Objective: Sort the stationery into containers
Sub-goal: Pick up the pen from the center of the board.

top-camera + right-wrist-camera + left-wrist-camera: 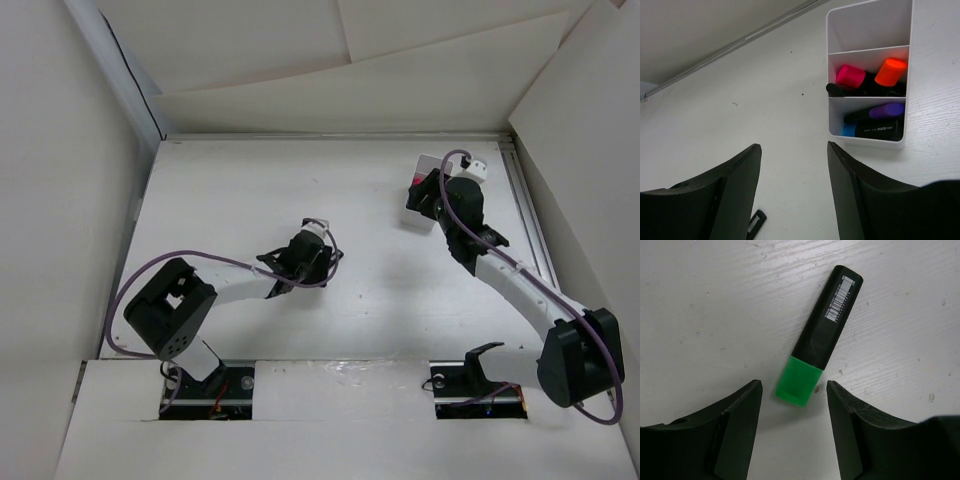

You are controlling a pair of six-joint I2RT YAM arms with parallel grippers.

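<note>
A green-capped marker [815, 340] with a black body lies flat on the white table, its cap pointing at my left gripper [794, 390]. That gripper is open, its fingertips either side of the cap end and apart from it. In the top view the left gripper [300, 262] hides this marker. My right gripper [794, 150] is open and empty beside the white container [870, 141]. The container's middle compartment holds a pink marker [850, 76] and an orange one [890, 71]. Its near compartment holds a purple marker [885, 110] and a blue one [850, 131]. Its far compartment is empty.
The black end of the green-capped marker [756, 222] shows by the right gripper's left finger. In the top view the right gripper [432, 200] covers most of the container [414, 214] at the back right. White walls surround the table.
</note>
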